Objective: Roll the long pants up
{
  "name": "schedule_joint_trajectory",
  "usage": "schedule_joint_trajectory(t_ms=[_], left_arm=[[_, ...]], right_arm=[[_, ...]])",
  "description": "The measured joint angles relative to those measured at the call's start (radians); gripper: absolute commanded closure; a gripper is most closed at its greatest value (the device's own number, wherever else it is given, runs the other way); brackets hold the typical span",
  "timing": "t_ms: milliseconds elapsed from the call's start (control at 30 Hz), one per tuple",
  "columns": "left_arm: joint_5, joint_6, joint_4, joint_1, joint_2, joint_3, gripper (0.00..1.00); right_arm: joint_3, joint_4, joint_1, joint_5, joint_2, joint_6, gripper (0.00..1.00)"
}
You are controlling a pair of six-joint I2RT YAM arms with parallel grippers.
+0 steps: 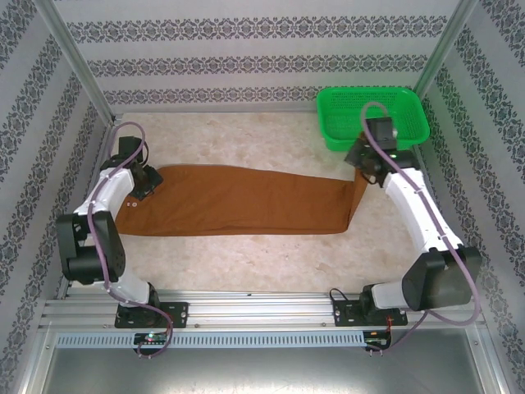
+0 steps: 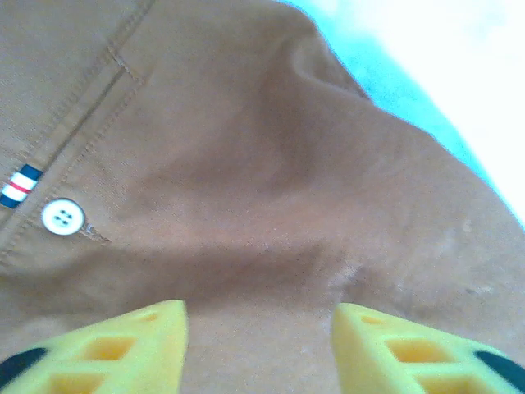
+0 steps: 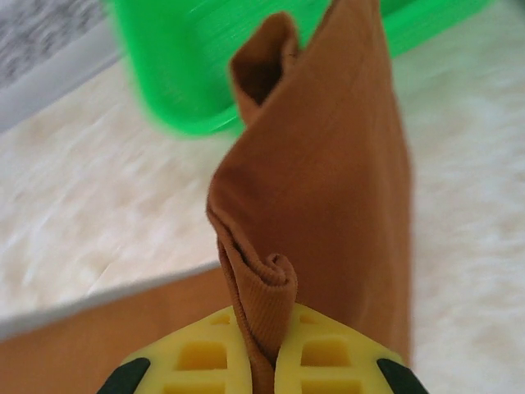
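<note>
The long pants point(image 1: 246, 201) lie flat across the table, rust-brown, waist end to the left and leg ends to the right. My left gripper point(image 1: 146, 182) hovers low over the waist end. In the left wrist view its yellow fingers point(image 2: 131, 345) stand apart above the cloth point(image 2: 246, 164), open and holding nothing, near a white button point(image 2: 62, 217). My right gripper point(image 1: 358, 160) has the leg end lifted off the table. The right wrist view shows it point(image 3: 264, 345) shut on a curled fold of the pants point(image 3: 328, 164).
A green plastic basket point(image 1: 373, 119) stands at the back right, just behind the right gripper, and its rim point(image 3: 189, 57) is close to the lifted cloth. Patterned walls and metal posts enclose the pale tabletop point(image 1: 246, 254). A rail runs along the near edge.
</note>
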Motion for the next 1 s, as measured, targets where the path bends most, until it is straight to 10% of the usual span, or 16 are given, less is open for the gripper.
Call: schedule_joint_trajectory(t_ms=[533, 700, 867, 1000], left_arm=[[-0.023, 0.092, 0.034, 0.024, -0.116, -0.067, 0.43], [-0.008, 0.111, 0.042, 0.037, -0.116, -0.138, 0.37], [0.076, 0.120, 0.100, 0.042, -0.117, -0.185, 0.27], [0.184, 0.126, 0.166, 0.040, -0.109, -0.202, 0.22]], right_arm=[[0.779, -0.184, 0.660, -0.133, 0.684, -0.032, 1.00], [1.076, -0.266, 0.756, -0.233, 0.901, -0.058, 0.05], [1.094, -0.278, 0.771, -0.340, 0.937, -0.054, 0.02], [0.746, -0.169, 0.680, -0.379, 0.744, -0.026, 0.03]])
